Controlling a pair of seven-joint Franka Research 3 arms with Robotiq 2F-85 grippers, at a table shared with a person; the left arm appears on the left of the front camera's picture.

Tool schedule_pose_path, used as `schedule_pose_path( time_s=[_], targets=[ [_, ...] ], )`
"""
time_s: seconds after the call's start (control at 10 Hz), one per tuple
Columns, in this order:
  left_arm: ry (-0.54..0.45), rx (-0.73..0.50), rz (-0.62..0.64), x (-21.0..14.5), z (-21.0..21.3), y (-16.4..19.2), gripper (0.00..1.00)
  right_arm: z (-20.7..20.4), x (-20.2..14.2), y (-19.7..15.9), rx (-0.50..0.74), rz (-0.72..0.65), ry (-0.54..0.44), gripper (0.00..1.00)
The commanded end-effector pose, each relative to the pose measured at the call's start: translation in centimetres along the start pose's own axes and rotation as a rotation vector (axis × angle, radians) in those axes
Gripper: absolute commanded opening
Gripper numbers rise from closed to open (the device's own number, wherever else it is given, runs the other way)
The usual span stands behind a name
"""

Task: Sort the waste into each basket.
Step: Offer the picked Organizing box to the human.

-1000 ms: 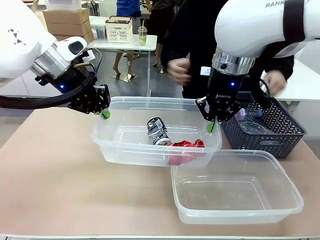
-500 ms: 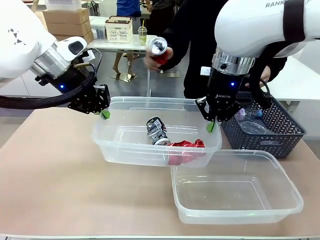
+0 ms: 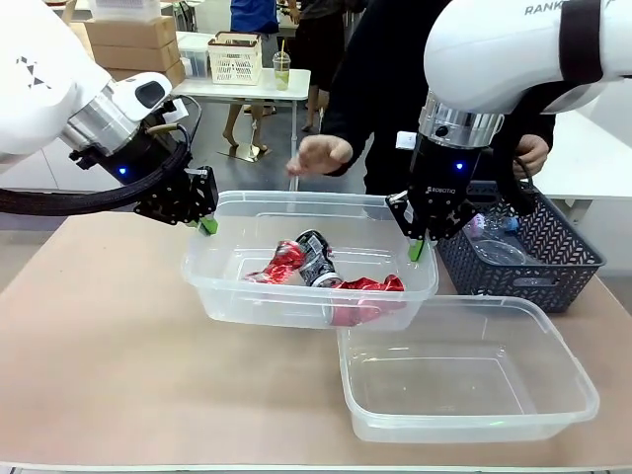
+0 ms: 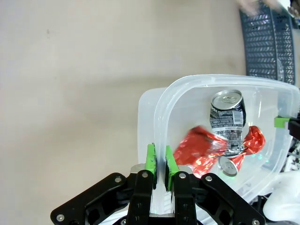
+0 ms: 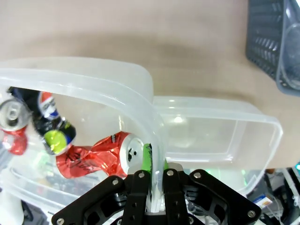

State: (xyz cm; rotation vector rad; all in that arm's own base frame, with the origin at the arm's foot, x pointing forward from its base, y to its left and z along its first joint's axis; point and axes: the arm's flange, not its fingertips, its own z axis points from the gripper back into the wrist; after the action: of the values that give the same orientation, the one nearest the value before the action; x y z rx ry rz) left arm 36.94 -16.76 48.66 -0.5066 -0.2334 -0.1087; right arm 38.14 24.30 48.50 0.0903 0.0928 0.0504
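Rims set the limits: left gripper point(image 3: 207, 225) is clamped on the upper tub point(image 3: 247, 296) at its nine o'clock edge, right gripper point(image 3: 417, 249) on its three o'clock edge. Black can point(image 3: 313, 257) and red cans point(image 3: 367, 286) lie inside. Lower tub point(image 3: 578, 395), at five o'clock, tucks partly under it; dark basket point(image 3: 553, 259) stands near at three. Person's hand point(image 3: 321, 154) hovers at twelve; open table point(image 3: 109, 346) lies toward seven and eight

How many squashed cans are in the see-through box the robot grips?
3, all in the tub: left red can, black can in the middle, right red can. Others could hide underneath.
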Motion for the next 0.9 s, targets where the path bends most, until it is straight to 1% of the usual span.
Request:
schedule_pose_path(
  time_s=[0.0,0.4,0.5,0.6,0.7,0.8],
  targets=[
    [-0.010,-0.012,-0.003,0.1,0.4,-0.3,0.09,0.1,-0.3,0.1,-0.020,0.004,0.007,0.04],
    [-0.010,-0.012,-0.003,0.1,0.4,-0.3,0.09,0.1,-0.3,0.1,-0.020,0.004,0.007,0.04],
    [-0.010,-0.012,-0.003,0.1,0.4,-0.3,0.09,0.0,0.0,0.0,0.000,0.000,0.000,0.04],
    [0.000,0.000,0.000,0.0,0.0,0.0,0.09,0.5,1.1,0.6,0.008,0.034,-0.002,0.04],
    [-0.001,0.020,-0.029,2.3,0.5,0.4,0.09,1.4,3.2,1.5,-0.011,0.048,-0.007,0.04],
    [-0.053,0.025,-0.060,5.1,1.0,0.9,0.09,2.5,5.8,2.2,0.009,0.115,-0.011,0.04]
  ],
)
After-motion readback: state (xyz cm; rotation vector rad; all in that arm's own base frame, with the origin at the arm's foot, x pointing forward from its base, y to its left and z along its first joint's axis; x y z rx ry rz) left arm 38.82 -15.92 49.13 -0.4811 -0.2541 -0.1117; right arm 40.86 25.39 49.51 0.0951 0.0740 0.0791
